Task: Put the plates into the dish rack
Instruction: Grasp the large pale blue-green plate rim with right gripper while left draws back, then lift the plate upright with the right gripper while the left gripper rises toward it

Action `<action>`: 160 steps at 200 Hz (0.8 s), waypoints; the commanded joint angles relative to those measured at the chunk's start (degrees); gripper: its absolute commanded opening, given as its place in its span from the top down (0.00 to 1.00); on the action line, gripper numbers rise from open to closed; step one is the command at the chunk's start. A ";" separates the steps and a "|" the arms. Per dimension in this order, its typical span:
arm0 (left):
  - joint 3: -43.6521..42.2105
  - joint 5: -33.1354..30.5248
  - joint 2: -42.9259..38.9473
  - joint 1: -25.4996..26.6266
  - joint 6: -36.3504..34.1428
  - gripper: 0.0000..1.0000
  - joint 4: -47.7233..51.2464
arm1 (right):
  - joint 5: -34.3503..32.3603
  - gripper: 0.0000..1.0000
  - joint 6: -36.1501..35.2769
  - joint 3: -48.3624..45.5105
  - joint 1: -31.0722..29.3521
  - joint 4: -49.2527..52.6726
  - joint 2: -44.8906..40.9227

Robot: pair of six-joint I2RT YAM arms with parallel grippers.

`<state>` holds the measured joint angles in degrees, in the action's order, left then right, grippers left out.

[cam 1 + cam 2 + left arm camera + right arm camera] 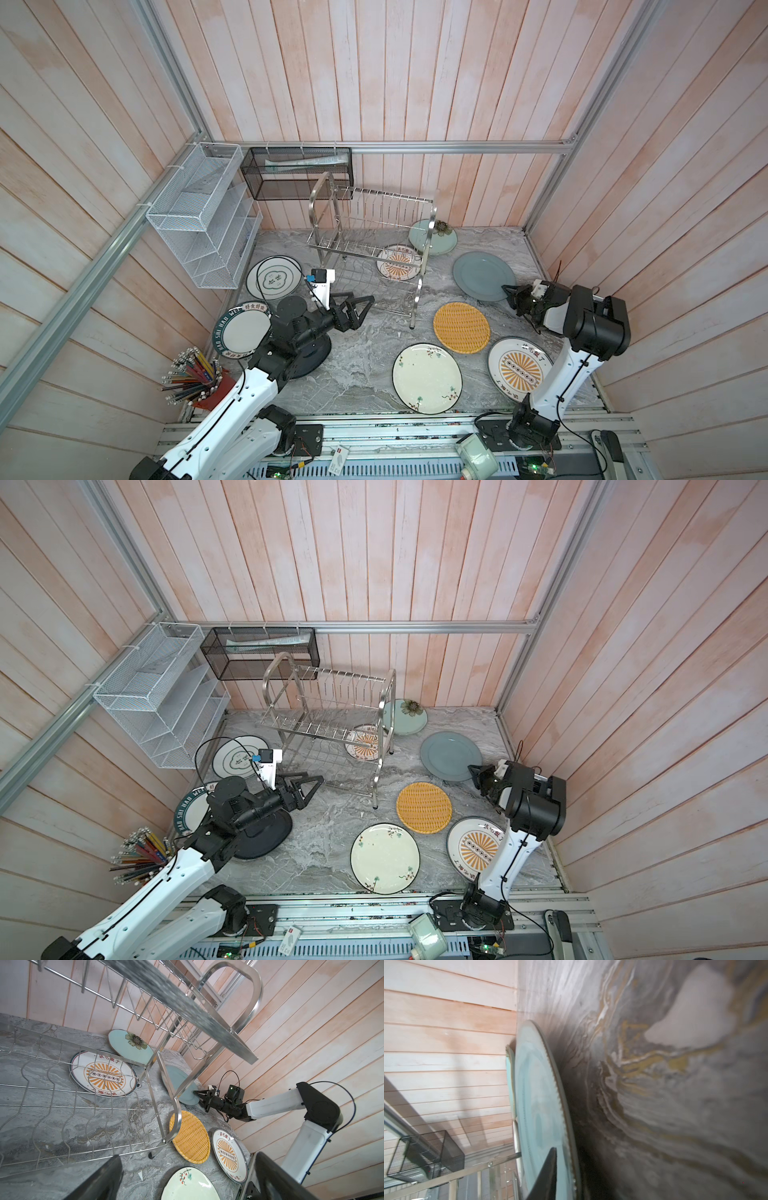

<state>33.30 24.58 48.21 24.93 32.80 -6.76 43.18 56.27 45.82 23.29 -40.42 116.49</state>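
Observation:
The steel dish rack (pixel 314 199) (pixel 256 991) stands empty at the back. Plates lie flat around it: pale green (pixel 442 245), two sunburst ones (pixel 397 266) (pixel 517 370), yellow woven (pixel 461 326), cream floral (pixel 426 378), green-ringed (pixel 272 276), lettered (pixel 239 328) and black (pixel 309 359). My right gripper (pixel 508 291) (pixel 196 1093) is shut on the near rim of the grey-blue plate (pixel 482 274) (pixel 542 1105); one finger (pixel 548 1172) lies on its top face and the other is hidden beneath. My left gripper (pixel 363 311) (pixel 185 1188) hangs open and empty by the rack's front left.
A white mesh organiser (pixel 199 232) and a black mesh basket (pixel 299 172) hang on the back-left walls. A red cup of pencils (pixel 195 374) stands at the front left. Plank walls close in on three sides.

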 commanded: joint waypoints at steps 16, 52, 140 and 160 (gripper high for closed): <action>3.05 -5.84 -4.83 0.19 -3.03 0.00 6.46 | -1.82 1.00 0.98 -3.11 -0.89 1.76 -2.61; 3.59 -9.63 -8.55 0.12 -2.15 0.00 10.72 | -2.46 1.00 0.45 -4.15 -1.86 7.39 -13.36; 1.70 -3.32 -7.04 0.25 -4.34 0.08 5.06 | -2.53 1.00 1.02 -4.17 -2.52 22.29 -36.71; 2.10 -2.56 -7.07 0.31 -5.35 0.09 4.40 | -2.81 1.00 3.02 -3.43 -2.63 24.01 -41.10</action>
<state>35.55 19.46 41.28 24.93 29.67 0.14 38.37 56.40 40.40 21.04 -16.03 80.86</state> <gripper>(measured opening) 0.915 0.087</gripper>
